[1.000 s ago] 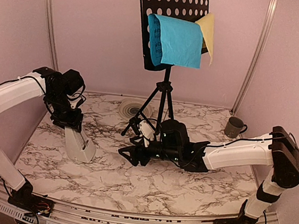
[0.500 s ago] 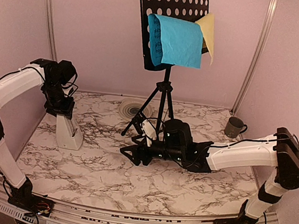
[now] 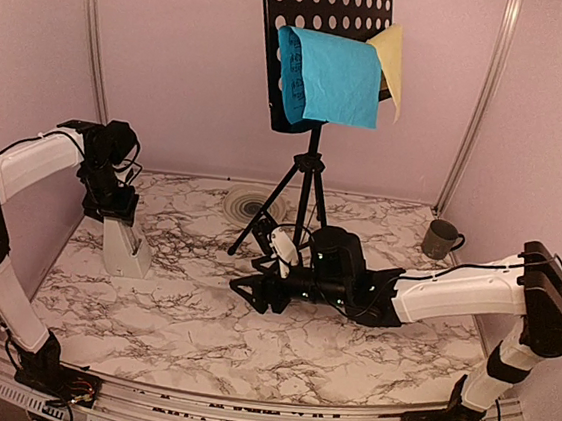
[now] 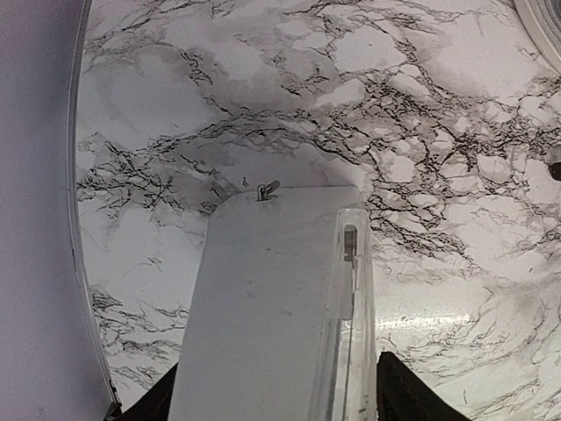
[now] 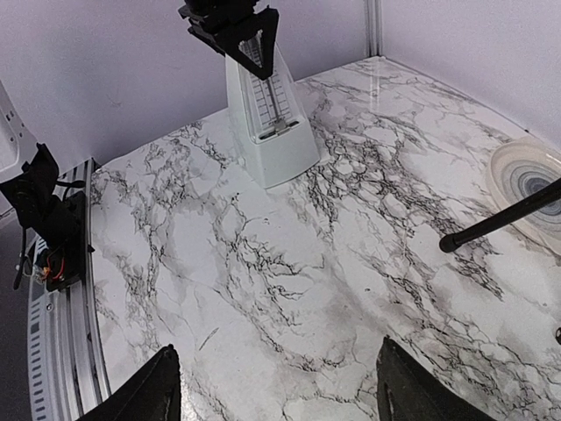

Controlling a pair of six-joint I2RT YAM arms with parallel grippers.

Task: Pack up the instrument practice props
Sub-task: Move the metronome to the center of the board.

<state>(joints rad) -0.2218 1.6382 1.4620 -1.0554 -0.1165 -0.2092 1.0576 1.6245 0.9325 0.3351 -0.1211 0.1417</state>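
Observation:
The white pyramid metronome [image 3: 126, 247] stands upright on the marble table at the far left, also seen in the right wrist view [image 5: 272, 123]. My left gripper [image 3: 112, 211] sits over its top with a finger on each side. In the left wrist view the metronome [image 4: 272, 298] fills the space between the fingers, with a thin gap at the right one; the gripper is open. The black music stand [image 3: 327, 9] rises on tripod legs [image 3: 303, 193] at the back, a blue page [image 3: 340, 76] and a yellow page [image 3: 395, 57] draped over it. My right gripper [image 3: 245, 289] hovers low mid-table, open and empty.
A dark mug [image 3: 441, 238] stands at the back right by the wall. A round grey ringed disc [image 3: 246, 205] lies by the tripod's left leg [image 5: 500, 224]. Pink walls close in the left, back and right sides. The left wall [image 4: 35, 219] is close to the metronome.
The left arm carried the metronome leftward and back toward the wall and stood it upright. Its jaws have widened slightly. The right arm drifted a little to the right.

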